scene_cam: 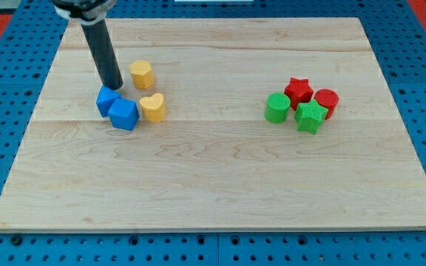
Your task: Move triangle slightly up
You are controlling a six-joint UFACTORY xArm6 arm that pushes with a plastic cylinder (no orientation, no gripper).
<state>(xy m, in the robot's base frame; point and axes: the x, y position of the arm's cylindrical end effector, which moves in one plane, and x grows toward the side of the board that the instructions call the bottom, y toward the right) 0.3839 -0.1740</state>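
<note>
hovering at the top edge of the blue triangle [107, 100], my tip [115, 87] carries no fingers; a swing beneath it is needed before pushing up.

Pale wood-grain board [213, 177], blue pegboard surround [6, 44] dotted with dark holes, dark rod, two blue blocks [117, 109] at left, two yellow blocks [146, 90] beside them, two red blocks [310, 94] and two green blocks [294, 111] at right
</note>
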